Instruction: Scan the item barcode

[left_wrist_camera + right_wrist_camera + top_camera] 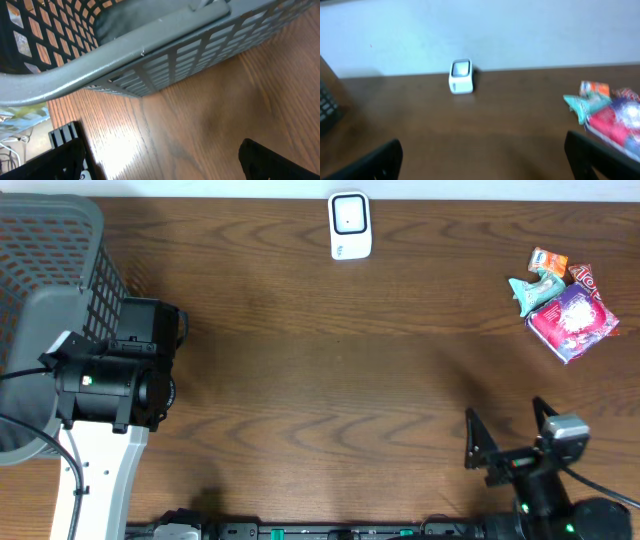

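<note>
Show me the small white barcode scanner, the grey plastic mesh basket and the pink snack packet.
small white barcode scanner (350, 218), overhead view, on its front window.
grey plastic mesh basket (150, 39), left wrist view, on its top rim.
pink snack packet (572, 322), overhead view, on its printed face.

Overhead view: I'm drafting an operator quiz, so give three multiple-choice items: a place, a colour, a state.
1. Where does the small white box-shaped barcode scanner stand on the brown wooden table? A. far edge, near the middle B. near edge, left corner C. dead centre
2. What colour is the plastic mesh basket? A. red B. grey C. yellow
3. How is the right gripper? A. clamped on something B. open, empty C. shut, empty
A: it sits against the far edge. B: its lattice and rim are grey. B: its fingers stand apart with nothing between.
</note>
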### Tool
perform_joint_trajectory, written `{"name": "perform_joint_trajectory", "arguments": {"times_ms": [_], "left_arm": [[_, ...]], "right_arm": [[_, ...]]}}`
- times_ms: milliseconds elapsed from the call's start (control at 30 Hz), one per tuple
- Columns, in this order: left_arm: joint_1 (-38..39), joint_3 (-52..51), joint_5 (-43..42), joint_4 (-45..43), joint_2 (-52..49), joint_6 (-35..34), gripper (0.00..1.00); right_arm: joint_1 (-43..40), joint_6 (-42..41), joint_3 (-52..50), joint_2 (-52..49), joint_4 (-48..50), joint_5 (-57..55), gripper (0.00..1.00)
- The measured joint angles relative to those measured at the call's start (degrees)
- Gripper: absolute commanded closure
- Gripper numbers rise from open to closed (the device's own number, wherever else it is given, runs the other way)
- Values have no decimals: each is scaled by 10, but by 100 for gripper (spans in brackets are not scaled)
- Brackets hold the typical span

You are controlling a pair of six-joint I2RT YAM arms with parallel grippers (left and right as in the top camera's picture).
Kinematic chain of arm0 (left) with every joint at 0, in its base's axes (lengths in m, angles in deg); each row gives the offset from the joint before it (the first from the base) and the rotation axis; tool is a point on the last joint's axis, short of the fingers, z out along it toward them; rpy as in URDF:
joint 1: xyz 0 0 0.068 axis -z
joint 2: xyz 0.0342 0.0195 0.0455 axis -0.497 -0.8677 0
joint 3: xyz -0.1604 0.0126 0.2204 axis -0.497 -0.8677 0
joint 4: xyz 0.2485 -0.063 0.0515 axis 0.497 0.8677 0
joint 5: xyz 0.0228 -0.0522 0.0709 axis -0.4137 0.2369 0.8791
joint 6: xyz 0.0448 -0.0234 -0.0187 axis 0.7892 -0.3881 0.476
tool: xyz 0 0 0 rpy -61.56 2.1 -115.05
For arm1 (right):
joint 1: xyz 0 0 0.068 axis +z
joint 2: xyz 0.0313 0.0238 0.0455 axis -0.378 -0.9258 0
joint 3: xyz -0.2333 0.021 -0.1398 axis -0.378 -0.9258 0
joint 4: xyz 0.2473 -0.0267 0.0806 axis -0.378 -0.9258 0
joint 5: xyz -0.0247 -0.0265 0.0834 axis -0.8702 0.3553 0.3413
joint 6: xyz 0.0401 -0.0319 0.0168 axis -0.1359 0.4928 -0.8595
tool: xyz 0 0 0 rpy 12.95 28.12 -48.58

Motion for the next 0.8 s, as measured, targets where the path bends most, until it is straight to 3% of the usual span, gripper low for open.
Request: {"name": "perform_joint_trajectory", "arguments": {"times_ms": [167,433,800], "left_arm": [[0,0,0,0,0,0,2],[0,0,0,0,0,0,2],[0,0,0,0,0,0,2]], "right_arm": [[3,17,-103,36,121,7,1],[4,24,-213,51,237,15,1],[4,24,-319,52,333,17,1]]}}
